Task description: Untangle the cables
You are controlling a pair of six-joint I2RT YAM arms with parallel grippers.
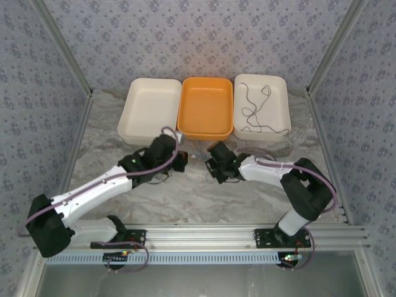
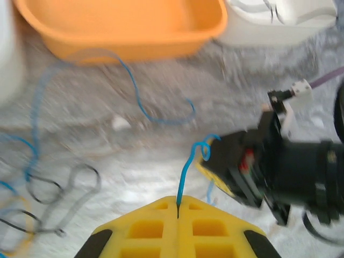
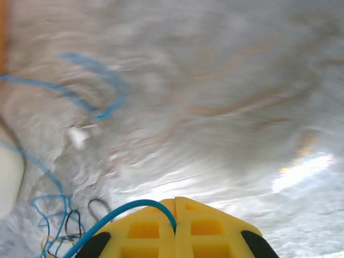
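- left gripper (image 2: 177, 203) clamped tight on the blue cable (image 2: 186, 169), which pokes out of the seam
- right gripper (image 3: 175, 203) pinched closed on that same cable, curving off left of its fingers
- blurry knot of black and yellow cables (image 2: 51, 207) left of the left fingers, cut off at the edge
- another black cable (image 1: 266, 132) in the white tray (image 1: 279, 93), far ahead

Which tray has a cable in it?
The right white tray: a black cable lies in it; the orange tray and left white tray hold none.
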